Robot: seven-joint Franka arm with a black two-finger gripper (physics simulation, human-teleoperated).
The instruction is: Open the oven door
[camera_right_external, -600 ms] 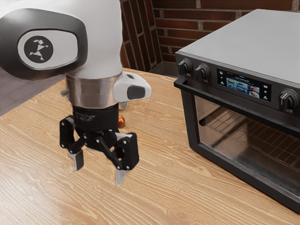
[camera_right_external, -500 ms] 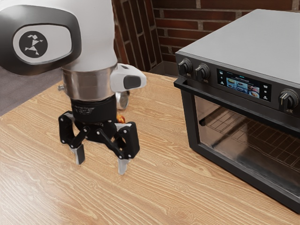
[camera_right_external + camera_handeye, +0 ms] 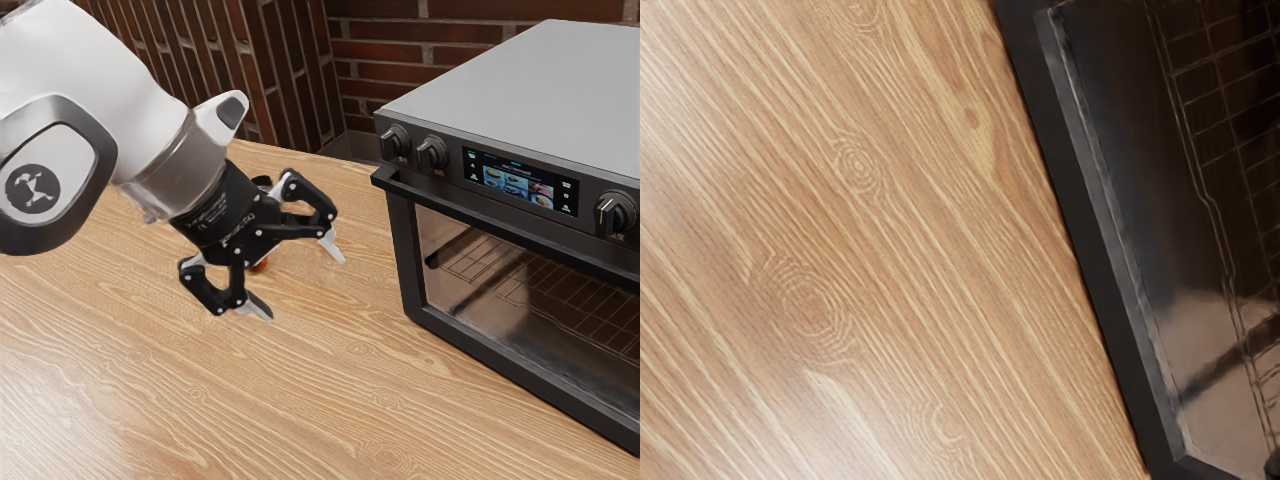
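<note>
Your gripper (image 3: 304, 287) tilts toward the countertop oven (image 3: 530, 80), fingers apart and empty, presumably to leave room for gripping the bar handle (image 3: 500, 229). That handle runs along the top of the shut oven door (image 3: 530, 285), facing the wooden table (image 3: 330, 420).

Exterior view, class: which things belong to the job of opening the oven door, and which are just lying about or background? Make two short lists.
For the job:
- end effector, open
- oven
- door, closed
- handle

Not for the job:
- small orange thing, partly hidden
- wooden table, only a support
- brick wall
</note>
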